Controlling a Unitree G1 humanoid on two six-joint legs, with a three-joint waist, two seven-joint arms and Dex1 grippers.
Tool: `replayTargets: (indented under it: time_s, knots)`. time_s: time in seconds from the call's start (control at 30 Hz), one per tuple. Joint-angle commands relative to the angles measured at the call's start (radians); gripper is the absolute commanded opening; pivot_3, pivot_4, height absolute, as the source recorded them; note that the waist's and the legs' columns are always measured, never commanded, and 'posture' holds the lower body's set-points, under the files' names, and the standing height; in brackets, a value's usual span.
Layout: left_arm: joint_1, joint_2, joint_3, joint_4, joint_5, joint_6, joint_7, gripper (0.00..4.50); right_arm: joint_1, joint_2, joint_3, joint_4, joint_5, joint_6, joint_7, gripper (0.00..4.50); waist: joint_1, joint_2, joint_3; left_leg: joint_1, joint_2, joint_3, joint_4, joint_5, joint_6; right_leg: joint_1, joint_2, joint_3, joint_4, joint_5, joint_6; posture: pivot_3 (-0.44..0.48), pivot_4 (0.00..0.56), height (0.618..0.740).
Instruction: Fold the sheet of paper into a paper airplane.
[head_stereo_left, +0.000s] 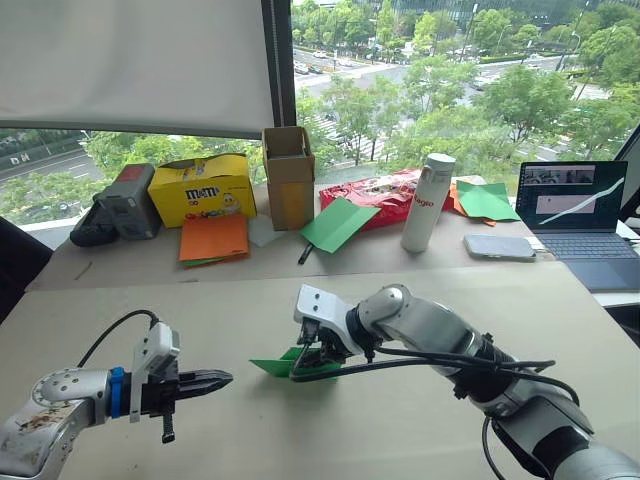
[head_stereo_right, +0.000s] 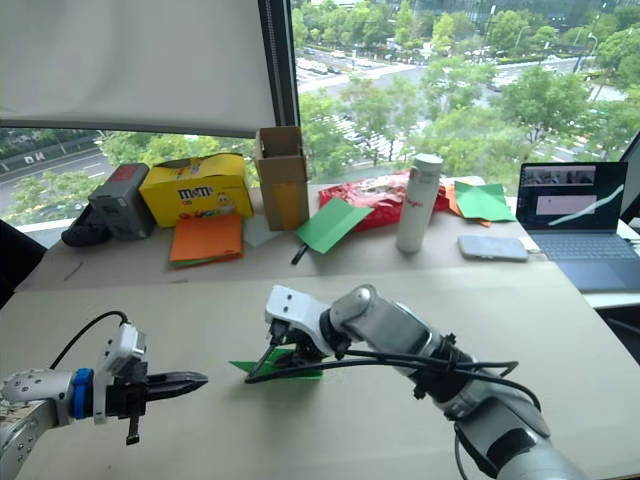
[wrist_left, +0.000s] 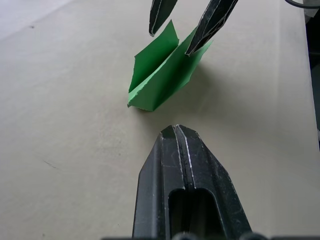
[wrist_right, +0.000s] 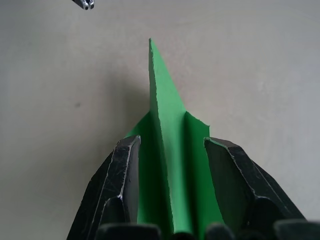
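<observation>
The right gripper (wrist_right: 172, 145) hangs over the near table with its two black fingers spread apart, one on each side of the paper airplane (wrist_left: 162, 75). In the right wrist view the folded green wedge runs up between the fingers, with a raised middle ridge ending in a sharp point, and neither finger clearly presses on it; the claw is released, straddling the paper rather than pinching it. The airplane lies on the beige table (head_stereo_left: 400, 420), roughly in the middle, its tip pointing toward the robot's left side.

The left gripper (head_stereo_left: 205, 381) hovers low over the table, near the airplane's tip but apart from it, its fingers clenched together into a single closed point with nothing between them. From the left wrist view the airplane sits just ahead of those fingertips, its two flaps standing open like a shallow V.

Along the back of the table, by the window, stand a yellow candy box (head_stereo_left: 202, 187), a tall cardboard box (head_stereo_left: 289, 176), a white bottle (head_stereo_left: 428, 202) and a red snack bag (head_stereo_left: 372, 195). Orange paper sheets (head_stereo_left: 213, 238) lie in front of the yellow box, and another green sheet (head_stereo_left: 338, 223) leans beside the cardboard box. An open laptop (head_stereo_left: 578, 225) sits on the far right, with a phone (head_stereo_left: 499, 246) lying just beside it.
</observation>
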Motion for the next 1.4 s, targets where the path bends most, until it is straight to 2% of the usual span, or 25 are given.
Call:
replayTargets:
  time_s: [0.03, 0.1, 0.13, 0.3, 0.47, 0.5, 0.57, 0.63, 0.73, 0.8, 0.93, 1.1, 1.4]
  knots:
    - [-0.021, -0.004, 0.028, -0.014, -0.009, -0.019, 0.009, 0.0, 0.016, 0.006, 0.016, 0.0, -0.042, -0.043, -0.004, 2.27, 0.0, 0.0, 0.0, 0.0, 0.0, 0.0, 0.0, 0.0, 0.0, 0.0, 0.0, 0.0, 0.0, 0.0, 0.0, 0.0, 0.15, 0.74]
    - [-0.031, -0.007, 0.031, -0.01, -0.011, -0.025, 0.009, 0.0, 0.023, 0.008, 0.023, 0.012, -0.065, -0.05, -0.01, 2.27, 0.0, 0.0, 0.0, 0.0, 0.0, 0.0, 0.0, 0.0, 0.0, 0.0, 0.0, 0.0, 0.0, 0.0, 0.0, 0.0, 0.15, 0.74]
    - [-0.038, -0.01, 0.034, -0.009, -0.015, -0.028, 0.01, 0.0, 0.024, 0.006, 0.025, 0.012, -0.073, -0.054, -0.007, 1.72, 0.0, 0.0, 0.0, 0.0, 0.0, 0.0, 0.0, 0.0, 0.0, 0.0, 0.0, 0.0, 0.0, 0.0, 0.0, 0.0, 0.15, 0.74]
    - [-0.067, -0.015, 0.033, -0.003, -0.022, -0.025, 0.007, 0.0, 0.026, -0.009, -0.043, -0.044, -0.044, 0.003, 0.007, 0.05, 0.0, 0.0, 0.0, 0.0, 0.0, 0.0, 0.0, 0.0, 0.0, 0.0, 0.001, 0.0, 0.0, 0.0, 0.0, 0.0, 0.15, 0.74]
    - [-0.101, -0.028, 0.0, 0.011, -0.012, -0.026, 0.004, 0.0, 0.048, -0.053, -0.192, -0.099, 0.012, 0.111, -0.017, 0.02, 0.004, 0.0, 0.0, 0.0, 0.0, 0.0, 0.001, 0.0, 0.0, 0.0, 0.0, 0.0, 0.0, 0.0, 0.0, 0.0, 0.15, 0.74]
    - [-0.117, -0.034, -0.011, 0.019, -0.008, -0.026, 0.004, 0.0, 0.054, -0.065, -0.273, -0.079, 0.024, 0.145, -0.04, 0.02, 0.005, -0.001, 0.0, 0.0, 0.0, 0.0, 0.001, 0.0, 0.0, 0.0, 0.0, -0.001, 0.0, 0.0, 0.0, 0.0, 0.15, 0.74]
    - [-0.144, -0.045, -0.027, 0.035, -0.001, -0.026, 0.004, 0.0, 0.047, -0.078, -0.437, 0.024, 0.01, 0.164, -0.125, 0.02, 0.009, -0.001, 0.0, 0.0, -0.001, 0.0, 0.001, 0.0, 0.0, 0.001, 0.0, 0.0, 0.0, 0.0, 0.0, 0.0, 0.15, 0.74]
    - [-0.173, -0.06, -0.037, 0.064, 0.015, -0.035, 0.019, 0.0, 0.023, -0.155, -0.589, 0.22, -0.05, 0.083, -0.238, 0.02, 0.017, 0.0, 0.0, -0.001, -0.001, 0.0, 0.002, 0.0, 0.0, 0.002, 0.0, 0.0, 0.0, 0.0, 0.0, 0.0, 0.15, 0.74]
    - [-0.213, -0.079, -0.06, 0.106, 0.043, -0.039, 0.035, 0.0, -0.013, -0.237, -0.729, 0.425, -0.08, -0.007, -0.332, 0.02, 0.029, 0.0, 0.0, -0.001, -0.003, 0.001, 0.002, 0.001, 0.001, 0.001, 0.002, -0.001, 0.0, 0.001, 0.001, 0.0, 0.15, 0.74]
    - [-0.242, -0.089, -0.081, 0.133, 0.063, -0.04, 0.041, 0.0, -0.018, -0.294, -0.753, 0.518, -0.113, -0.07, -0.357, 0.02, 0.026, 0.0, 0.0, -0.002, -0.003, 0.002, 0.001, 0.002, -0.001, 0.001, 0.001, 0.0, 0.0, 0.001, 0.0, 0.0, 0.15, 0.74]
    - [-0.288, -0.108, -0.103, 0.157, 0.077, -0.049, 0.046, 0.0, -0.012, -0.337, -0.77, 0.658, -0.131, -0.121, -0.349, 0.02, 0.0, 0.0, -0.001, -0.001, 0.002, 0.011, -0.001, 0.003, -0.003, 0.002, 0.0, 0.003, 0.0, 0.001, 0.0, 0.0, 0.15, 0.74]
    - [-0.291, -0.109, -0.113, 0.164, 0.084, -0.06, 0.044, 0.0, -0.024, -0.314, -0.778, 0.813, -0.127, -0.177, -0.329, 0.02, -0.022, 0.001, -0.001, 0.0, 0.003, 0.018, 0.0, 0.001, 0.004, 0.003, 0.0, 0.007, 0.0, 0.002, 0.001, 0.0, 0.15, 0.74]
    - [-0.27, -0.108, -0.097, 0.17, 0.103, -0.096, 0.049, 0.0, -0.09, -0.277, -0.756, 0.953, -0.14, -0.219, -0.29, 0.02, -0.011, 0.002, -0.001, -0.001, 0.003, 0.017, 0.0, 0.001, 0.005, 0.002, -0.001, 0.006, 0.0, 0.002, 0.002, 0.0, 0.15, 0.74]
